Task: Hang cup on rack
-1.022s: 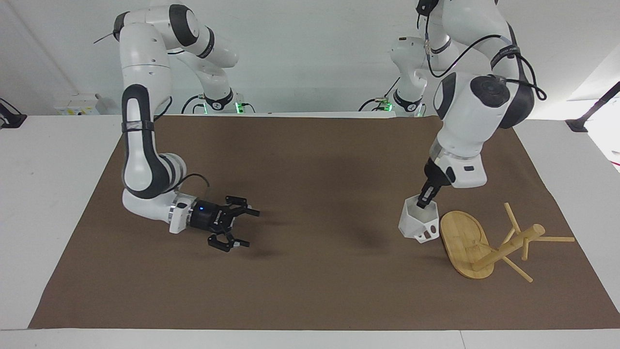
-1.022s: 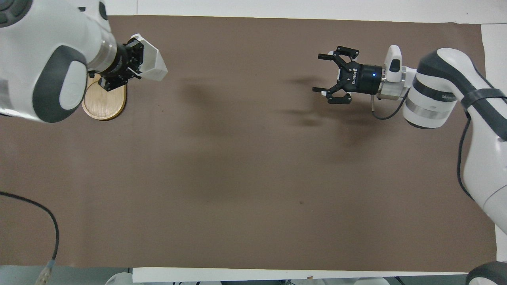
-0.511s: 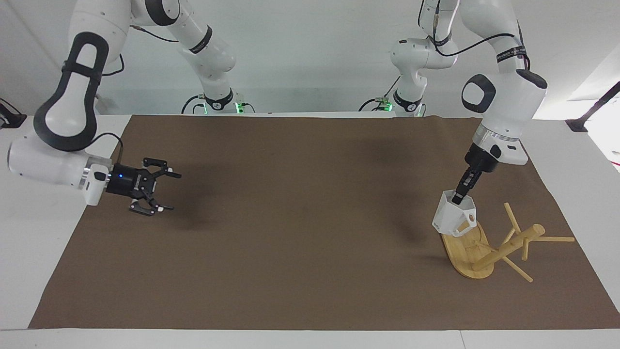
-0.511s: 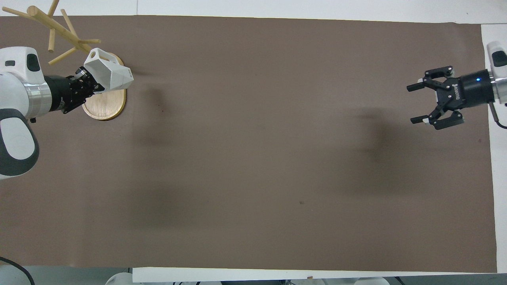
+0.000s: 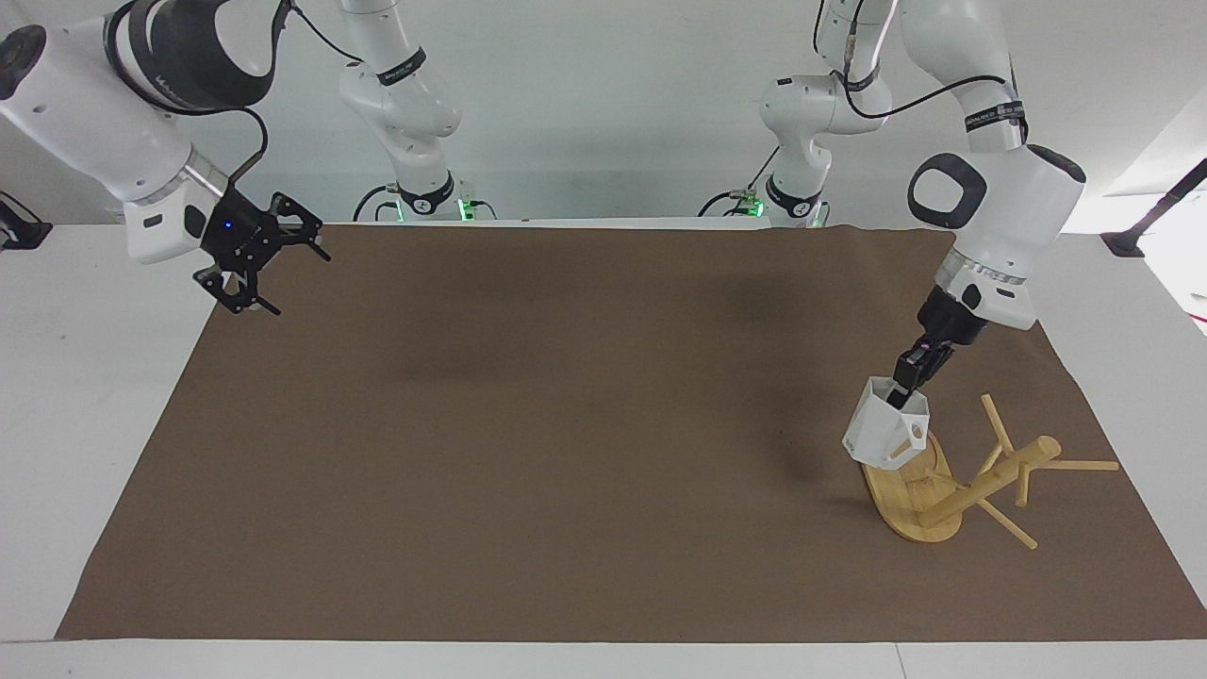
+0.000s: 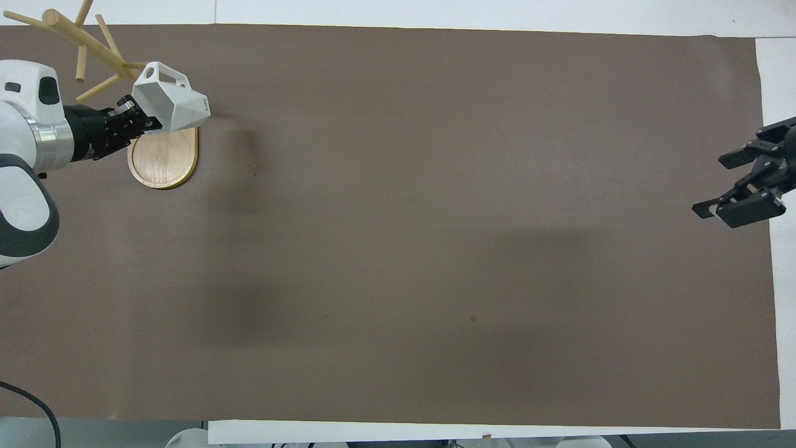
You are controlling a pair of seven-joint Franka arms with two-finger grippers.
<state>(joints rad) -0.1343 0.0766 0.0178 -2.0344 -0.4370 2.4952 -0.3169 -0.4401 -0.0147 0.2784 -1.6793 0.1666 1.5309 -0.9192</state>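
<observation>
1. My left hand (image 5: 907, 385) gripped the small white faceted cup (image 5: 884, 432) by its rim, over the upright bamboo peg rack (image 5: 952, 481).
2. My right hand (image 5: 273, 262) was moving away, open, over the brown mat's (image 5: 528, 453) edge.

High facing view, steep overhead, shared table (image 5: 603, 453)

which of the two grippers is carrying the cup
The left gripper, over the rack, has its jaws shut on the cup; the right gripper hangs open and empty.
</observation>
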